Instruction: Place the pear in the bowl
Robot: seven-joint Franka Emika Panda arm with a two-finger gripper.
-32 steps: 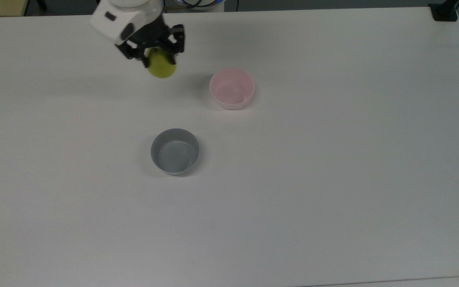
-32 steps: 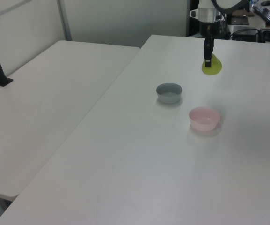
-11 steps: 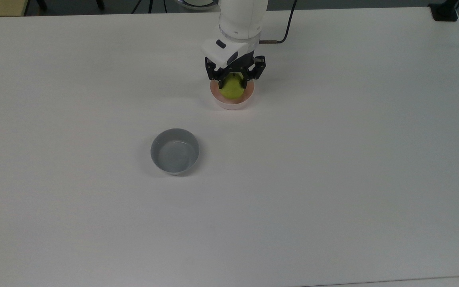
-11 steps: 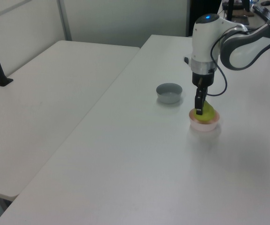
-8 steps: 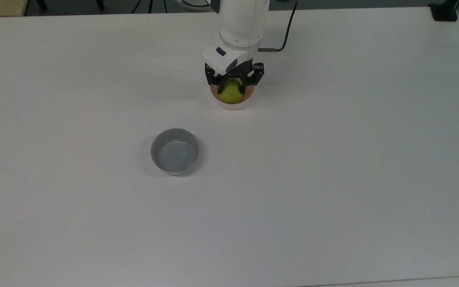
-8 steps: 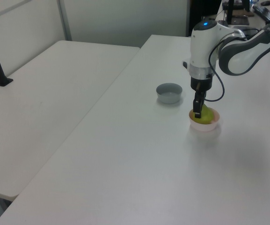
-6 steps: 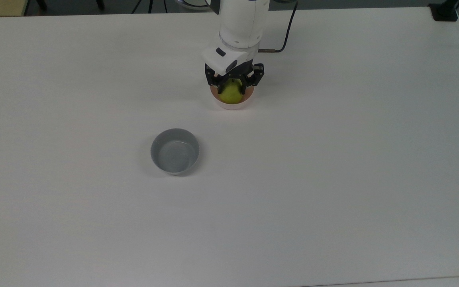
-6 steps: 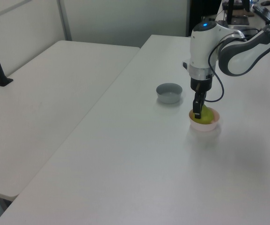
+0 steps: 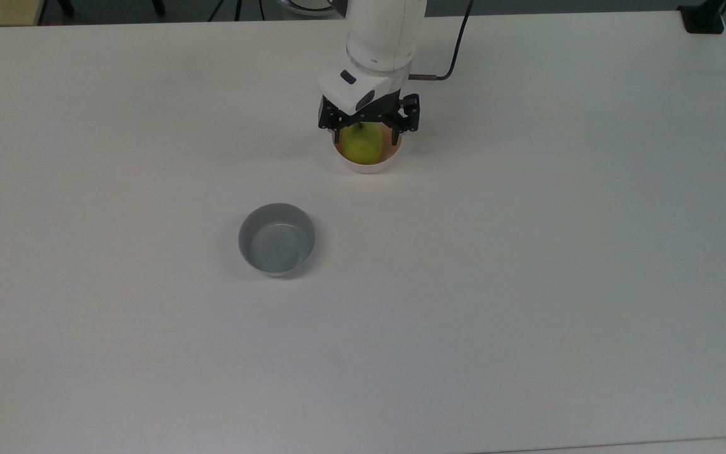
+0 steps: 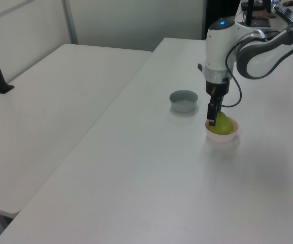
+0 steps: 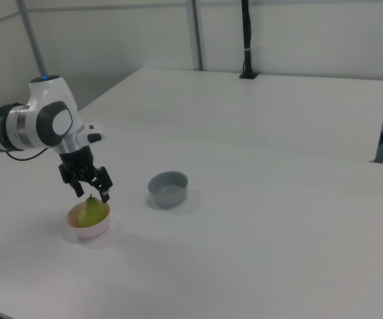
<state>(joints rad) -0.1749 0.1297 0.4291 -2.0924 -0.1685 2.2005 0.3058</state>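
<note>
The yellow-green pear (image 9: pixel 362 145) (image 10: pixel 222 125) (image 11: pixel 93 212) sits upright inside the pale pink bowl (image 9: pixel 367 168) (image 10: pixel 222 138) (image 11: pixel 88 232), its stem pointing up. My gripper (image 9: pixel 366 130) (image 10: pixel 212 121) (image 11: pixel 93 192) hangs just above the bowl, open. Its black fingers stand apart on either side of the pear's top, clear of the fruit. The bowl rests on the white table toward the far middle of the top view.
A grey bowl (image 9: pixel 276 239) (image 10: pixel 183 100) (image 11: pixel 168 189) stands alone nearer the table's middle. A black clamp (image 9: pixel 703 19) sits at the top view's far right corner. A second white table (image 10: pixel 44 112) adjoins on the left view's left.
The gripper carried the pear from a little left in the top view to the pink bowl and lowered it in. Its fingers have now spread apart and risen slightly, leaving the pear in the bowl.
</note>
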